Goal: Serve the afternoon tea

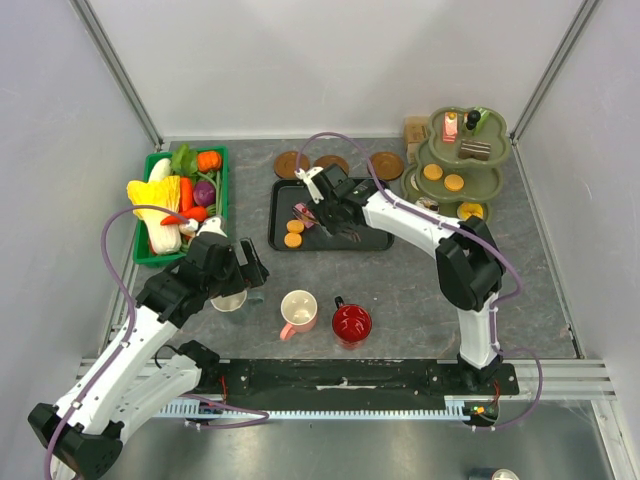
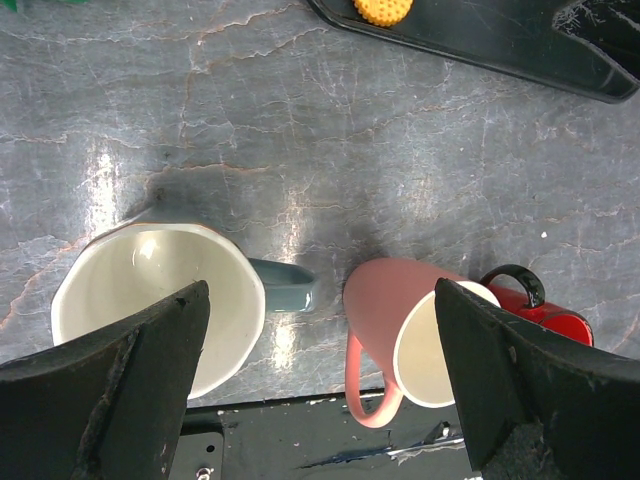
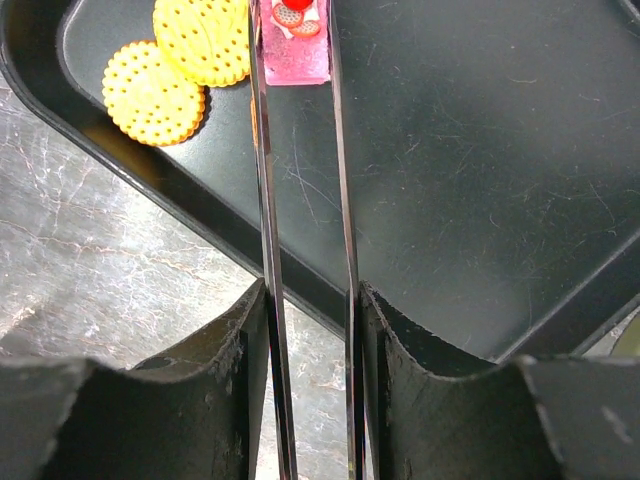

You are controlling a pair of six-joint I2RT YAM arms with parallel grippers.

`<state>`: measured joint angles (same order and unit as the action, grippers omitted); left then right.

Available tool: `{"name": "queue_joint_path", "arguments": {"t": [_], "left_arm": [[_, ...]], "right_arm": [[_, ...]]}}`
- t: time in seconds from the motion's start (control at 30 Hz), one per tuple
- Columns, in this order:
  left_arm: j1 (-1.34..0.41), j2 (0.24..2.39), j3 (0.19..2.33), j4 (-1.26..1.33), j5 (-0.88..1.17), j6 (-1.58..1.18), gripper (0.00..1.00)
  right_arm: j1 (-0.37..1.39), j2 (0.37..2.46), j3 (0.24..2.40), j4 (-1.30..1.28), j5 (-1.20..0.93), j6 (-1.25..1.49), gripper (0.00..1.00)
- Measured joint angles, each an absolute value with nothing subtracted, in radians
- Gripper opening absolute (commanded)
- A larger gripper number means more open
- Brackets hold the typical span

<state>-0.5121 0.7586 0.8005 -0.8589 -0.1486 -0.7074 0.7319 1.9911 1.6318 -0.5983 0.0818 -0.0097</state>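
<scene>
While right tool (image 3: 310, 315) pinches tongs (image 3: 260, 180) flanking red-topped pink cake (image 3: 295, 55), left tool (image 2: 320, 300) spread near whitish mug (image 2: 140, 280).

We log the left gripper (image 2: 322, 292) spread wide, one finger (image 2: 150, 370) overlapping a whitish mug with grey-blue handle (image 2: 140, 280); a pink mug (image 2: 385, 300) and a red mug (image 2: 550, 315) stand alongside.

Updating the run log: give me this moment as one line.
left gripper open above whitish mug | right gripper shut on tongs | tongs flank pink cake on black tray
</scene>
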Motion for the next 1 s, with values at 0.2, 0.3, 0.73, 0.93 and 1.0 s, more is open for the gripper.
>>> {"name": "queue_joint_path", "arguments": {"t": [0.2, 0.3, 0.73, 0.93, 1.0], "left_arm": [[-0.512, 0.756, 0.797, -0.859, -0.148, -0.708, 0.99], [-0.512, 0.744, 0.795, -0.859, -0.148, -0.708, 0.99], [-0.512, 0.685, 0.778, -0.857, -0.138, -0.708, 0.99], [-0.512, 0.676, 0.778, -0.850, -0.126, -0.708, 0.99], [-0.512, 0.667, 0.775, -0.846, -0.124, -0.708, 0.99]], "right_arm": [[0.735, 1.898, 1.626, -0.618, 0.127, -0.009, 0.44], [0.728, 1.777, 1.626, -0.617, 0.197, 0.002, 0.44], [0.215, 1.322, 1.723, -0.669, 0.395, 0.097, 0.41], [0.038, 1.358, 1.725, -0.750, 0.374, 0.112, 0.44], [-0.019, 1.380, 1.725, -0.778, 0.343, 0.112, 0.44]]}}
